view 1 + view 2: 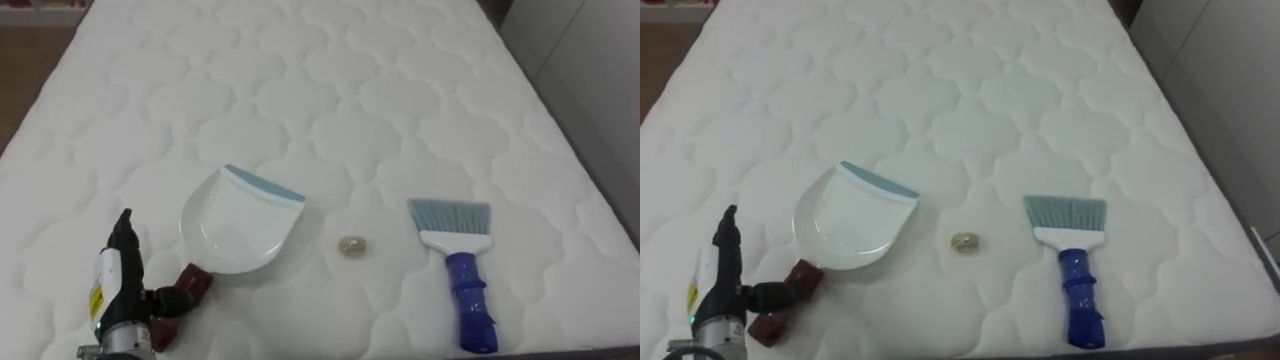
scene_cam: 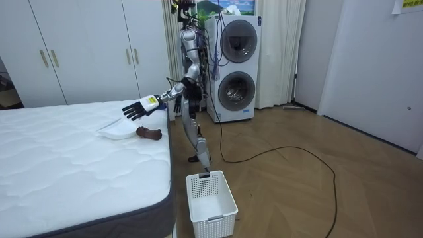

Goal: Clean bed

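Observation:
On the white quilted mattress lies a white dustpan with a blue-grey lip and a brown handle that points toward me. A small crumpled scrap sits just right of the pan. Further right lies a blue-handled brush, bristles away from me. My left hand is open at the lower left, fingers straight, thumb reaching toward the brown handle without gripping it. In the room view the left hand hovers over the dustpan at the bed's edge.
I stand at the end of the bed. A white plastic basket stands on the wooden floor beside the bed. Stacked washing machines are behind me. The mattress's right edge drops off near the brush.

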Robot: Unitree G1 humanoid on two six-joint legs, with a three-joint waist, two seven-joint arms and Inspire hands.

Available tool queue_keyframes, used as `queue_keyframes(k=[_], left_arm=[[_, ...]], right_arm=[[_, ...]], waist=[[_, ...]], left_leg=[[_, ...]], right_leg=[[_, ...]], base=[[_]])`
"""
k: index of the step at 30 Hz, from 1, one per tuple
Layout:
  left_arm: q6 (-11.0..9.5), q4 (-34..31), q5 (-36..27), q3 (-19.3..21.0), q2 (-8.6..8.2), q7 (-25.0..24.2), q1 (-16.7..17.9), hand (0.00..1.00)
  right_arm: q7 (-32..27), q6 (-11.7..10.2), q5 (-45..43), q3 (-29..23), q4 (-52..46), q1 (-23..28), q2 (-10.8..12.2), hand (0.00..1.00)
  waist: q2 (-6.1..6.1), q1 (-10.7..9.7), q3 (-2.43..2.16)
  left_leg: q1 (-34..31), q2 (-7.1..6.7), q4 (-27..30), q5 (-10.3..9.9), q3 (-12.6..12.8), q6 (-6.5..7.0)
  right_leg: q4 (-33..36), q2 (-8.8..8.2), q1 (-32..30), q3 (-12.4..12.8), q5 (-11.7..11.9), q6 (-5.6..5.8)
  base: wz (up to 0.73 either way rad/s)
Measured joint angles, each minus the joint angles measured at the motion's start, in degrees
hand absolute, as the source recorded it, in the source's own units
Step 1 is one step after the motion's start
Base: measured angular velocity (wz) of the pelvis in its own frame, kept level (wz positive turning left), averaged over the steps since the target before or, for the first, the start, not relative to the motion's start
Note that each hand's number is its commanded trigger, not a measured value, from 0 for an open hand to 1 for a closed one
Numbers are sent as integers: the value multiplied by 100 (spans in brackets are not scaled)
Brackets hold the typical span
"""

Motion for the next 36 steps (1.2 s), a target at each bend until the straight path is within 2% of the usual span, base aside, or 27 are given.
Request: queue_keyframes(k=[6, 12, 17, 20, 27, 36], left_arm=[[1, 359, -13, -309, 56, 126, -48, 0], [3, 965, -56, -430, 59, 129, -281, 0], [-11, 1256, -236, -429, 84, 136, -612, 0], [-10, 1691, -263, -474, 92, 135, -812, 0], [-12, 1977, -362, -544, 93, 133, -885, 0], [-28, 2342, -364, -515, 104, 134, -1084, 0]], right_arm=[[-5, 11, 292, 11, -6, -39, -2, 0], [-6, 16, 383, 11, 10, -136, -18, 0], [-6, 23, 411, 91, 46, -226, -42, 0], [-5, 23, 421, 242, 75, -353, -84, 0], [-5, 24, 389, 357, 212, -499, -100, 0], [-6, 15, 379, 460, 333, -656, -99, 0]], waist=[[10, -126, -6], [64, -265, 22], [77, -261, 25], [100, -273, 26], [114, -268, 37], [105, -265, 47]], left_leg=[[-303, -3, 86, 1, -20, 1], [-459, -2, 92, 6, -53, 3], [-649, -1, 118, 18, -68, 3], [-730, 0, 116, 18, -52, 4], [-798, 2, 110, 18, -53, 4], [-946, -1, 107, 18, -54, 4]], right_leg=[[38, -13, -267, -35, 15, -13], [39, -16, -407, -75, 19, -19], [101, -21, -632, -126, 23, -24], [113, -24, -730, -142, 23, -24], [105, -36, -789, -279, 23, -24], [121, -42, -947, -283, 23, -24]], base=[[1], [2], [-1], [-3], [0], [0]])
